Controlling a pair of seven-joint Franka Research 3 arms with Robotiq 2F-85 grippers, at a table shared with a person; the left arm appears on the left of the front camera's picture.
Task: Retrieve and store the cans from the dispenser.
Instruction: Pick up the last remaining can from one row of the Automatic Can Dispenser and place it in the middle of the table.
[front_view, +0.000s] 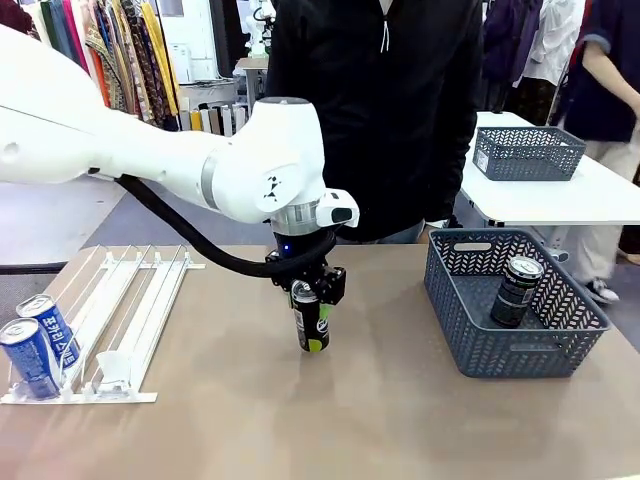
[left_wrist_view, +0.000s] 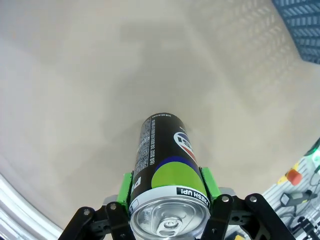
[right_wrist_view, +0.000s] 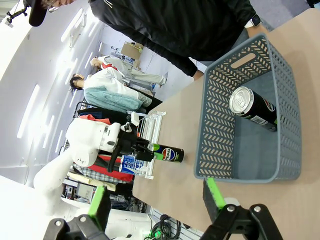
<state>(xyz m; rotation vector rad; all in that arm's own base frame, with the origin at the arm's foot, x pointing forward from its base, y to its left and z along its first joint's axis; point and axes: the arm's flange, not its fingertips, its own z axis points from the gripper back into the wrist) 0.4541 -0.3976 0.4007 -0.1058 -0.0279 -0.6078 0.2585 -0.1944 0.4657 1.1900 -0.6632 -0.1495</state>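
**One dark can held near its top, between dispenser and basket**

One dark can (front_view: 313, 325) stands upright at the middle of the table (front_view: 250, 430). The left gripper (front_view: 312, 300) comes from above and is closed on it. The green pads (left_wrist_view: 209, 182) press on two opposite sides of the can, just under the silver top. I cannot tell if the bottom touches the table or hangs a little above it. The right gripper (right_wrist_view: 156, 197) is open and holds nothing.

Two blue cans (front_view: 40, 345) stand at the front stop of the dispenser (front_view: 130, 300), on the left. A second dark can (front_view: 517, 291) stands inside the basket (front_view: 520, 355), on the right.

I judge the can to be light or moderately heavy, depending on whether it is full, which the pictures do not show. The wall is probably thin metal: stiff enough for a gentle grip, but a hard squeeze may dent it. The printed surface looks smooth, so it may slip or turn between the pads. The best place to hold is the straight part of the body below the narrowing shoulder, with the pads across the full width. This grip is high, so the can may swing during a quick move.
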